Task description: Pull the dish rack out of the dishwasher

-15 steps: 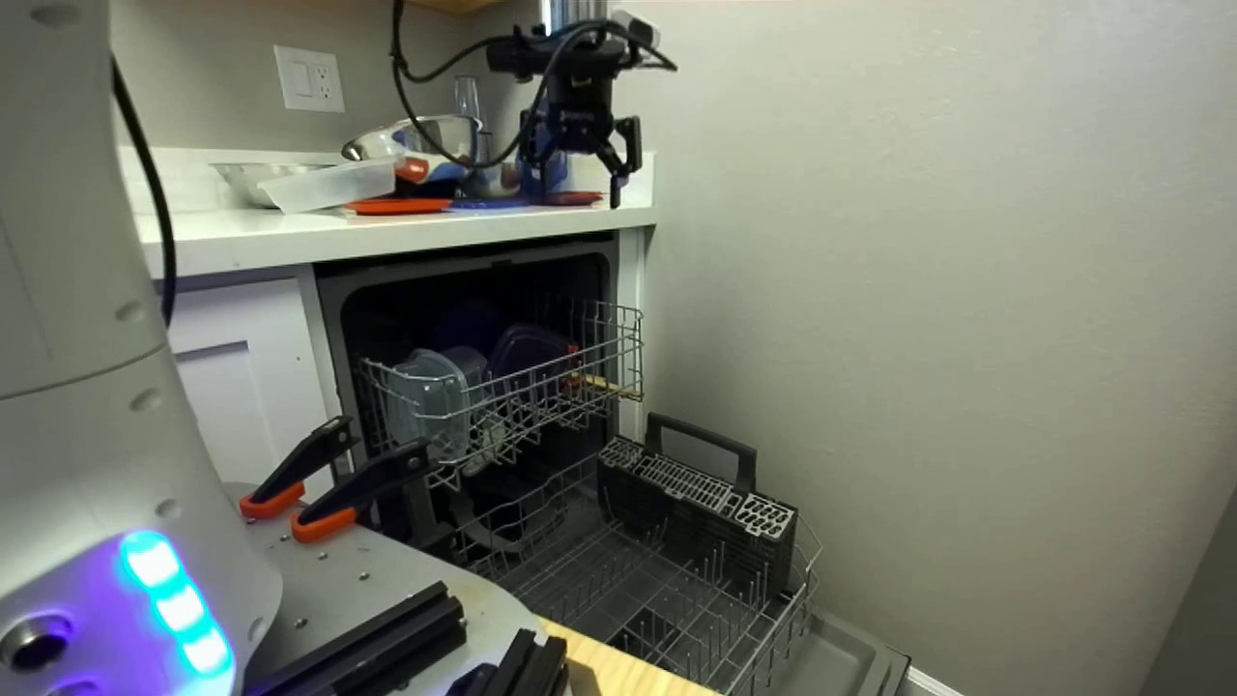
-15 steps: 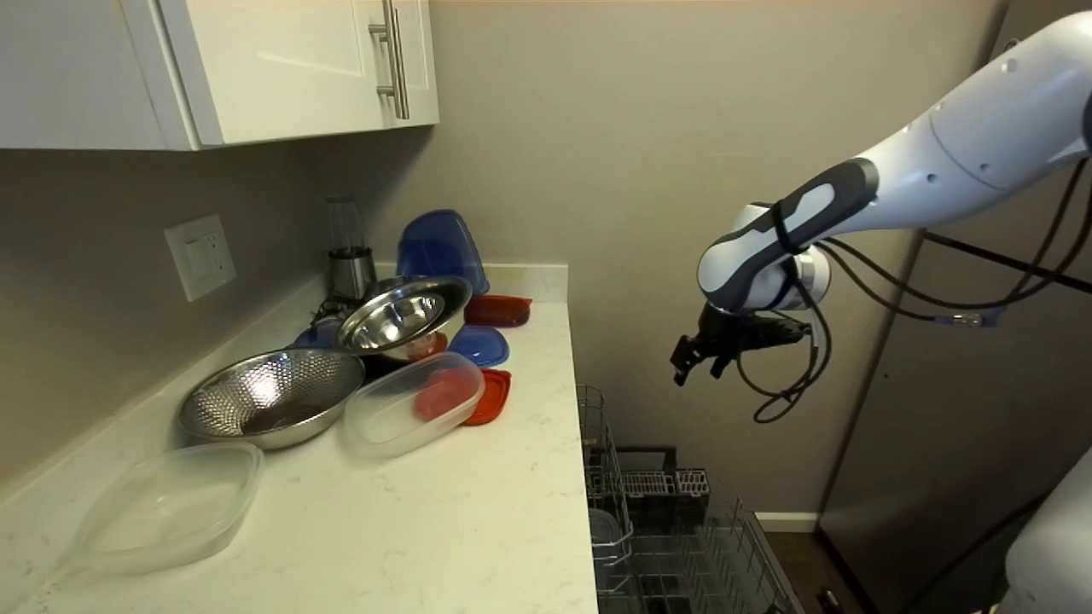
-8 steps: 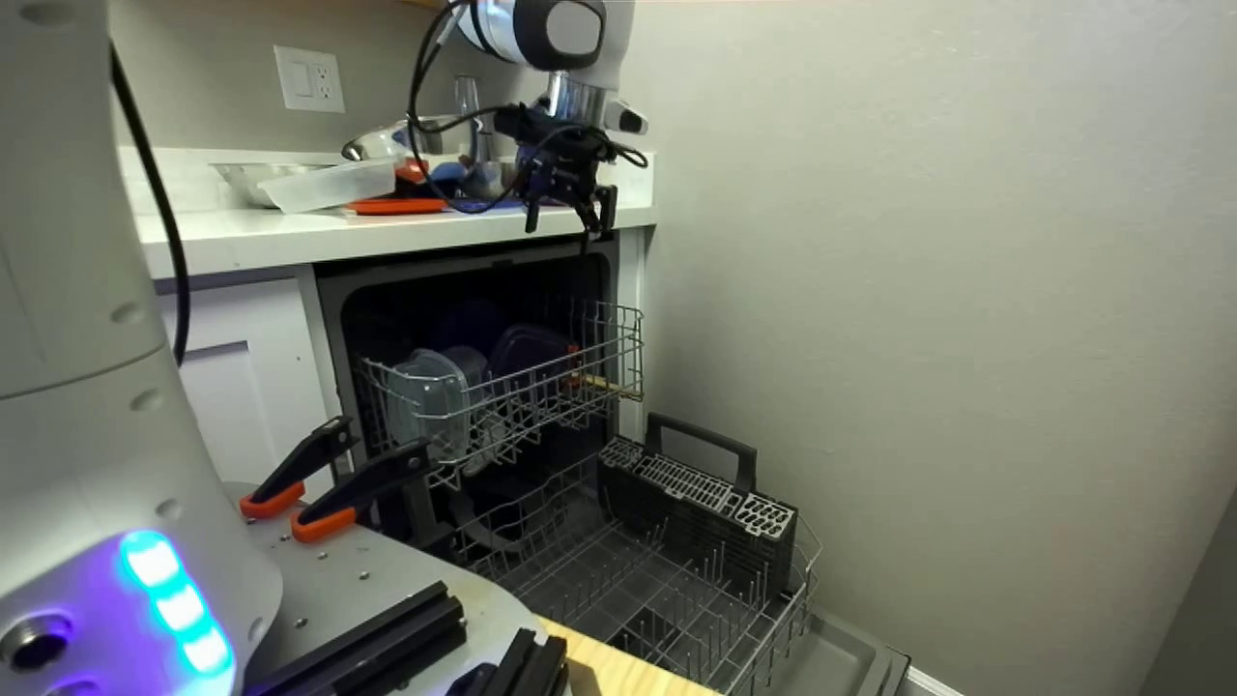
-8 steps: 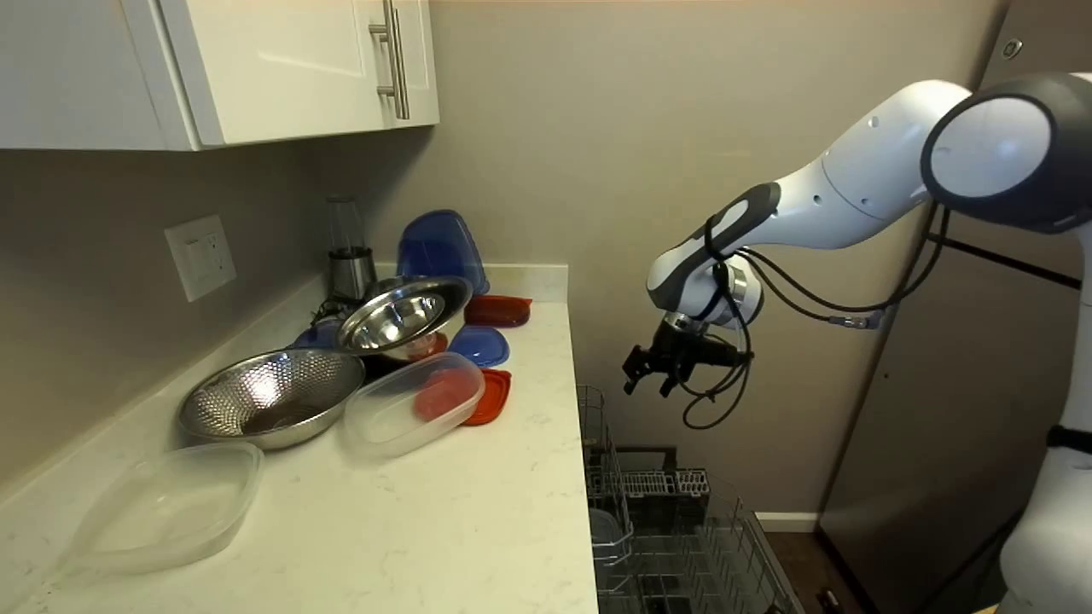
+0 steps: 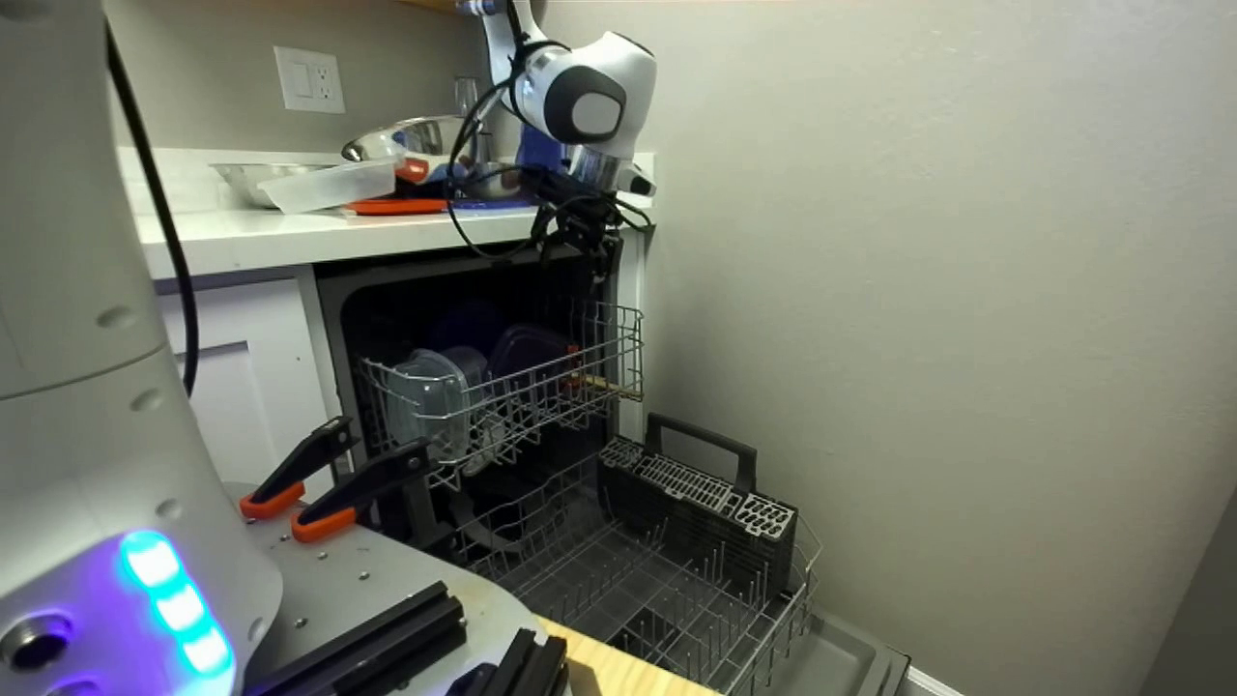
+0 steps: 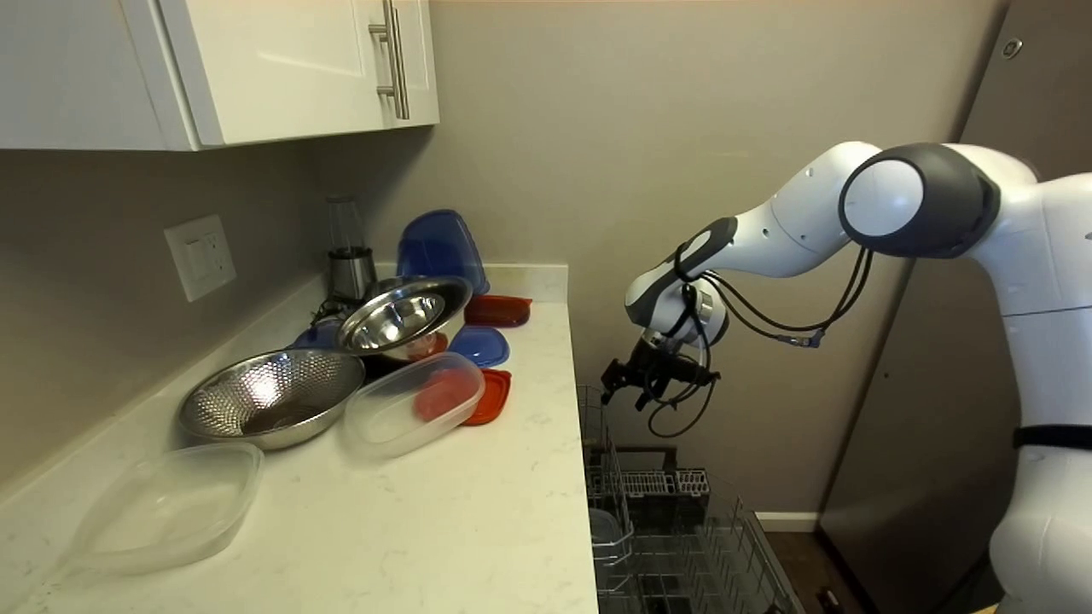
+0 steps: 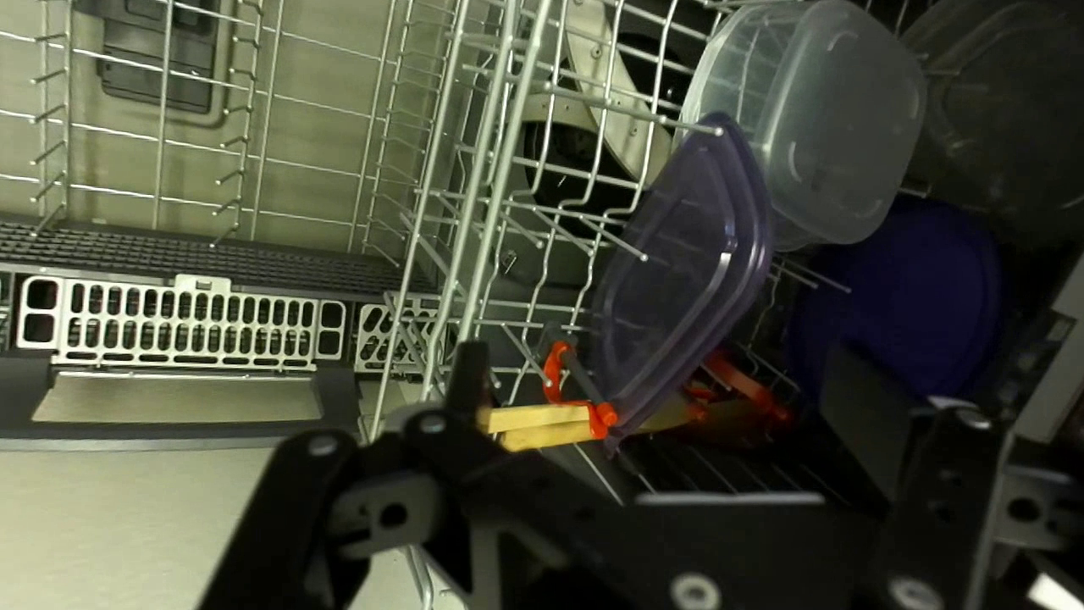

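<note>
The upper dish rack (image 5: 512, 391) stands partly out of the dishwasher (image 5: 330, 319): its front rail is forward of the opening, its rear inside the dark cavity. In an exterior view we log its load from left to right: a clear container (image 5: 425, 396), a purple lid (image 7: 677, 271) tilted among the tines, and a yellow-and-orange item (image 7: 542, 424) at the right end. The wrist view adds a round dark blue piece (image 7: 906, 296) farther in.

We find the gripper (image 7: 665, 381) pointing down above the right part of this rack. Its fingers (image 7: 470, 381) are spread wide, with the purple lid visible past the tips. We cannot tell how close the tips are to the wire.

Lower down, the lower rack (image 5: 638, 580) extends over the lowered door (image 5: 850, 662). A black cutlery basket (image 5: 696, 512) stands along its right side, handle up, near the wall (image 5: 947, 338).

Above the dishwasher runs a white counter (image 6: 478, 512). On it we note a textured metal bowl (image 6: 273, 396), a clear tub (image 6: 171, 507) at the near left, a tilted clear tub (image 6: 401, 409) by a red lid (image 6: 490, 396), and a blue lid (image 6: 439, 251) upright at the far end.
</note>
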Robot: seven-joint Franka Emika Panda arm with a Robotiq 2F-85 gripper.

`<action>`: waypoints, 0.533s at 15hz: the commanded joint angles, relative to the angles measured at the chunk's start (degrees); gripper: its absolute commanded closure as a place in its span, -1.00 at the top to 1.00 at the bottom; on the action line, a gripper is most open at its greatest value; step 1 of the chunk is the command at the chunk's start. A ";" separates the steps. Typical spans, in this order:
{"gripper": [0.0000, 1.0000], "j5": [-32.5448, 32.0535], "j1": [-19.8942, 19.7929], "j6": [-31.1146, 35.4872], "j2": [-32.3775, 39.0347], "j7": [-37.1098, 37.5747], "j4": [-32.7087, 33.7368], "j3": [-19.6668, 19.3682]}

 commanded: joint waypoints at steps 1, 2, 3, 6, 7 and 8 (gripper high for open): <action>1.00 0.20 -1.91 3.04 7.12 0.54 6.05 2.53; 1.00 -0.18 -2.11 3.79 8.69 0.77 7.33 2.84; 1.00 -0.79 -2.08 4.34 10.35 1.38 8.67 2.81; 1.00 -2.24 -2.03 4.91 14.34 3.02 11.95 2.62; 1.00 -2.67 -2.07 4.90 15.64 3.57 12.98 2.58; 1.00 -2.99 -2.07 4.88 16.74 4.07 13.98 2.57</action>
